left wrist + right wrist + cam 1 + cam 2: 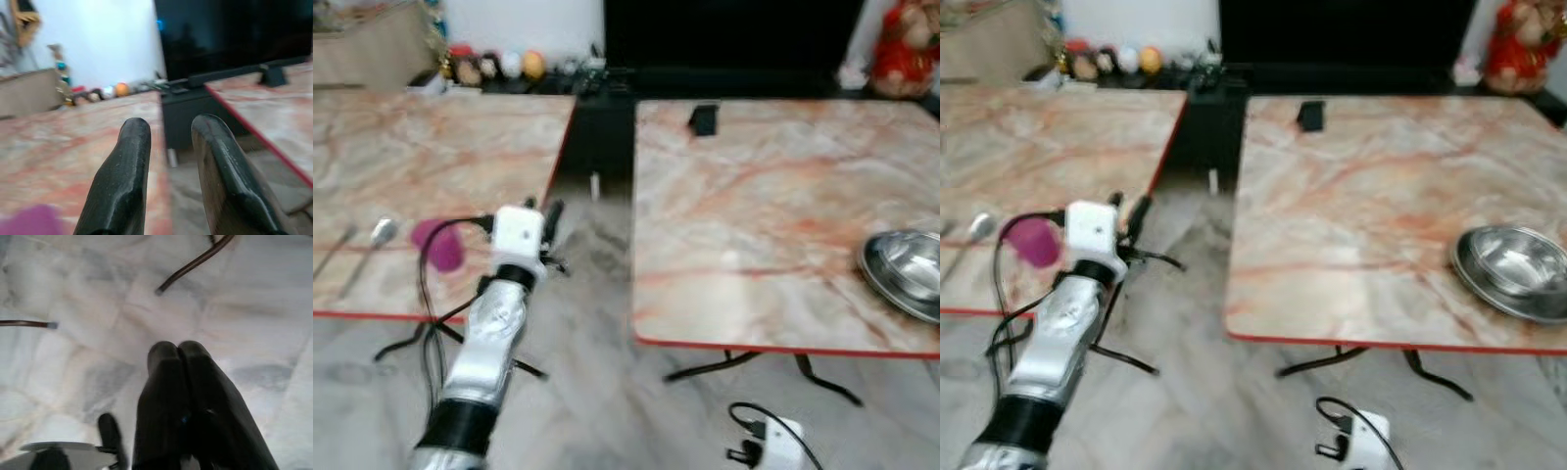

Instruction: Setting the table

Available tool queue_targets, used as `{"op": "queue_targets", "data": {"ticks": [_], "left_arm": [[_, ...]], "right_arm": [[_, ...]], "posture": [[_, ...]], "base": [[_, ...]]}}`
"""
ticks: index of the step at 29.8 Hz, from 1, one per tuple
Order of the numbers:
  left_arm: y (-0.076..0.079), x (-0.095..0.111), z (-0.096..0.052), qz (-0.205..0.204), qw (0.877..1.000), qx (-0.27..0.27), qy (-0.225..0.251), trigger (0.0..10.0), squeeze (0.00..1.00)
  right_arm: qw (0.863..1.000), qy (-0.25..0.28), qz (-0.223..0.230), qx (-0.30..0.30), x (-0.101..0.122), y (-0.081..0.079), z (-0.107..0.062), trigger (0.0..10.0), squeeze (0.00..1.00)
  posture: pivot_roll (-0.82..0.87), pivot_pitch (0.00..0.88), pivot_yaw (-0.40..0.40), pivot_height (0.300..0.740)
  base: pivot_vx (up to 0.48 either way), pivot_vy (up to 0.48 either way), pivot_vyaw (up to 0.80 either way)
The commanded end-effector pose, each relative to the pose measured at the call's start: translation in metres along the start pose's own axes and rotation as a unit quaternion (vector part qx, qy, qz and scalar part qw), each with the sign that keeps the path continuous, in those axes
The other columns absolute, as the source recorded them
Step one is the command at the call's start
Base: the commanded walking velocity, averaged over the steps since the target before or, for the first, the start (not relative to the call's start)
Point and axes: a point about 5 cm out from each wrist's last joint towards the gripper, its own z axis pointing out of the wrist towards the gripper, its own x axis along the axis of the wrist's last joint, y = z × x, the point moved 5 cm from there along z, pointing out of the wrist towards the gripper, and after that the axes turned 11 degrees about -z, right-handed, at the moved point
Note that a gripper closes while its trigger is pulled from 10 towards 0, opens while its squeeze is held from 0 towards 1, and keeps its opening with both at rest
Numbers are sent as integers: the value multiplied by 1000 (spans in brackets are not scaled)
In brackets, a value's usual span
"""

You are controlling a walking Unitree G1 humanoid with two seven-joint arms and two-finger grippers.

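- Spoons are lying on the left counter, beside a purple cup.
- I'm holding the left gripper near that cup, fingers parted and empty, ready to pick.
- Right gripper is hanging over the floor, fingers closed, empty.
- Steel bowl is sitting on the right counter.

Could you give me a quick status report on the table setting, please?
Left gripper open, raised by left table's edge, empty. Right gripper shut, idle over floor. Pink cup and spoon on left table; steel bowl on right table.
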Motion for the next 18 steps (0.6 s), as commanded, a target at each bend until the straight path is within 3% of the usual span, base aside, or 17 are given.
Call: {"op": "queue_targets", "data": {"ticks": [1, 18], "left_arm": [[14, 6, 3, -4, 1000, -18, 11, 10000, 0], [13, 10, 5, -5, 1000, -19, 18, 10000, 0]], "right_arm": [[1000, 1, 3, -18, -1, 14, -1, 10000, 0], [1000, 1, -1, -13, -2, 12, -2, 10000, 0]], "posture": [[34, 0, 3, 736], [38, 0, 4, 736]], "base": [[0, 454, 0], [0, 454, 0]]}}
